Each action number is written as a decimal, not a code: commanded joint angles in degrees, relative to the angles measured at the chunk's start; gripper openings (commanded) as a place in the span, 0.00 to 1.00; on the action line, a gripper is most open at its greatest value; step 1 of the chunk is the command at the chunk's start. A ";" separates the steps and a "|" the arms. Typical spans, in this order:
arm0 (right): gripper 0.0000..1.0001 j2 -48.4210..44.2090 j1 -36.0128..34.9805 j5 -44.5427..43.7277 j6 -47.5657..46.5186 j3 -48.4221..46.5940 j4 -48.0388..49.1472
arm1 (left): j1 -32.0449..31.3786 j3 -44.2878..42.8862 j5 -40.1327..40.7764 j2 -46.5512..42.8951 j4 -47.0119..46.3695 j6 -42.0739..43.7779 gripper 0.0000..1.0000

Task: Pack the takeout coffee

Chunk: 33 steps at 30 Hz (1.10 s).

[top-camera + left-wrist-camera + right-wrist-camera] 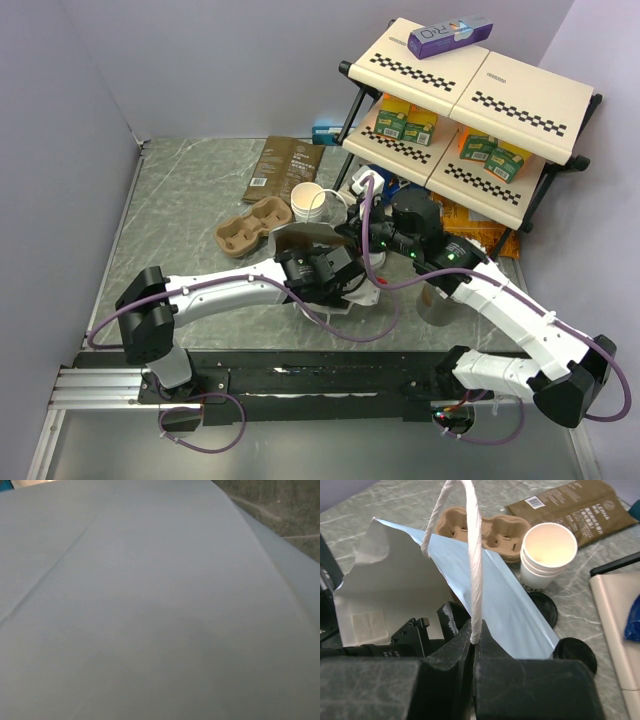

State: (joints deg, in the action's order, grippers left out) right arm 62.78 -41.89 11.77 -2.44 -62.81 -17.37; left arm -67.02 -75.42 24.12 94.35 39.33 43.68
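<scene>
Currently, the right gripper [474,647] jaws clamp the white bag's [395,590] cord handle [475,555] at frame centre; the left gripper's [330,265] jaw state cannot be told. Best to hold the mouth taut and wide toward the cups [547,550], upper right.

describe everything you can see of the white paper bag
The white paper bag is matte and creased along fold lines, with its mouth gaping open toward the right wrist camera. Its twisted white cord handle loops upward, pinched in the shut right gripper. It lies between the two arms, beside the pulp carrier. The left wrist view shows mostly its paper.
</scene>
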 commanded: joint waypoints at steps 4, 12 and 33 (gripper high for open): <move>0.00 2.61 -3.90 6.33 5.69 -1.88 2.51 | -1.35 -4.47 -0.21 8.05 0.31 -1.93 0.01; 0.00 1.29 -3.90 6.34 4.90 -1.18 3.04 | -0.83 -0.36 -1.35 4.63 -4.17 -3.60 0.01; 0.00 -0.03 -4.08 8.18 3.40 1.46 4.88 | 0.40 12.66 -10.94 -6.90 -21.75 -10.02 0.01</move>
State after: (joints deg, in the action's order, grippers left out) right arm 63.00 -44.75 16.25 -1.13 -61.49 -15.49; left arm -66.70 -63.90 18.41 87.46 21.96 36.80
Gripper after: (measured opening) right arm 0.020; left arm 0.791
